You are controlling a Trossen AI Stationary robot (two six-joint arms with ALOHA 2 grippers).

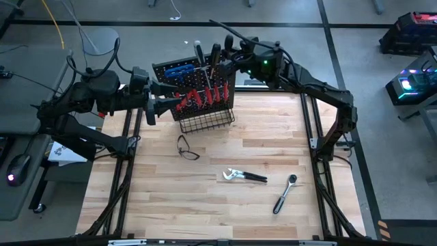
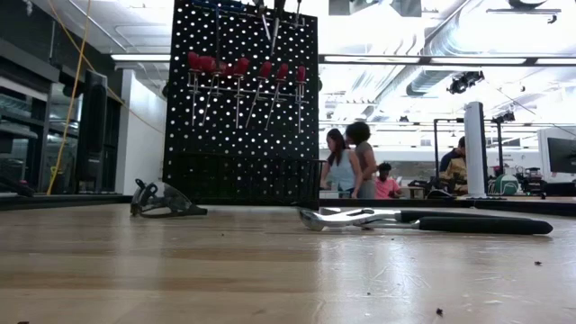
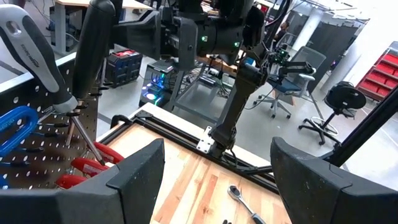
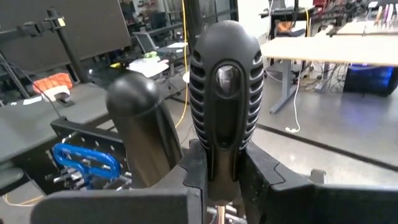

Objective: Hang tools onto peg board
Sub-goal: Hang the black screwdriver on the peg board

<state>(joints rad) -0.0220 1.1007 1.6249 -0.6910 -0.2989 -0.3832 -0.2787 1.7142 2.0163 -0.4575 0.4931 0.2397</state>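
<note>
Pliers [image 2: 423, 220] lie flat at lower centre, long axis across the frame, jaws pointing left. One ratchet [image 1: 285, 193] rests right of them. Farther back, the peg board [image 1: 194, 92] carries seven red screwdrivers. Right gripper [image 4: 214, 180] clamps a black screwdriver [image 4: 225, 112] upright; left gripper [image 3: 214, 180] gapes beside the board.

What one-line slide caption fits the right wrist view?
Right gripper shut on a black-handled screwdriver above the peg board.
</note>
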